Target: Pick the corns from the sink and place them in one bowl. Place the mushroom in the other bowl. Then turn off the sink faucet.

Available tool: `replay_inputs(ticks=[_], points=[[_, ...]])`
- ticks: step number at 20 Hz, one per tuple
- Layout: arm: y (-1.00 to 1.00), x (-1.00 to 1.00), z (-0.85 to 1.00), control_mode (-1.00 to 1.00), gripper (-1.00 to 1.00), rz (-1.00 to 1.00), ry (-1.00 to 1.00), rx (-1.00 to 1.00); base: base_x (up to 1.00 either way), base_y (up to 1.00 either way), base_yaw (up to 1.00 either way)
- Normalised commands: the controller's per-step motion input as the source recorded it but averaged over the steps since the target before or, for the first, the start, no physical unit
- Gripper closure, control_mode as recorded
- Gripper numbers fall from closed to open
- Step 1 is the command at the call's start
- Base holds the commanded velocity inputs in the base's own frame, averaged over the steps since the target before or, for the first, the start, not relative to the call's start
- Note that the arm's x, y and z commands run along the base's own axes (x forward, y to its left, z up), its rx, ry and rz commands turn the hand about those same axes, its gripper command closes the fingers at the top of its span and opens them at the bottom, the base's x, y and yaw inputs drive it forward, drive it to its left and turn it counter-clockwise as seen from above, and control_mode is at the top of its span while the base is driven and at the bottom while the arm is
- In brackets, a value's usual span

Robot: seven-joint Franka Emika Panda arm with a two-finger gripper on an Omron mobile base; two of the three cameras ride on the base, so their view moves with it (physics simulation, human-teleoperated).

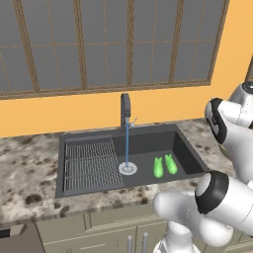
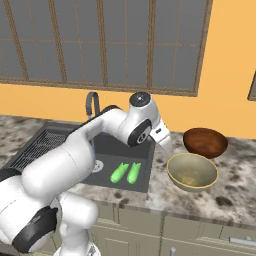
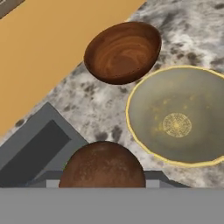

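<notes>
The pincer (image 2: 167,145) is closed on the mushroom (image 3: 102,165), whose brown cap sits over the counter (image 2: 235,192) just past the sink's (image 1: 148,143) right rim, near the tan-olive bowl (image 2: 192,171). The reddish-brown bowl (image 2: 205,141) stands just behind it. Both corns (image 1: 164,165) lie side by side in the basin, right of the drain (image 1: 127,168), and water runs from the faucet (image 1: 125,111).

Base views flank sink (image 1: 148,148); hand view close.

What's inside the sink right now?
In the sink, two green corns lie side by side right of the round drain, where the faucet stream lands. The ribbed section looks bare. In the right base view the arm hides the basin's left part.
</notes>
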Motion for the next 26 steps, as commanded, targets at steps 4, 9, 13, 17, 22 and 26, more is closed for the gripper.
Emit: replay_inputs(ticks=[4, 9, 13, 17, 22, 26], points=[[-0.53, 0.54, 0.11, -1.0, 1.0, 0.0, 0.13, 0.0, 0.0, 0.0, 0.0], [-0.51, 0.48, 0.0, -1.0, 1.0, 0.0, 0.19, 0.0, 0.0, 0.0, 0.0], [-0.69, 0.39, -0.14, -1.0, 1.0, 0.0, 0.11, 0.0, 0.0, 0.0, 0.0], [-0.63, 0.25, -0.46, -1.0, 1.0, 0.0, 0.02, 0.03, 0.0, 0.0, 0.0], [-0.41, 0.42, -0.33, -1.0, 1.0, 0.0, 0.0, 0.03, 0.0, 0.0, 0.0], [-0.37, 0.63, -0.24, -1.0, 1.0, 0.0, 0.01, 0.01, 0.0, 0.0, 0.0]])
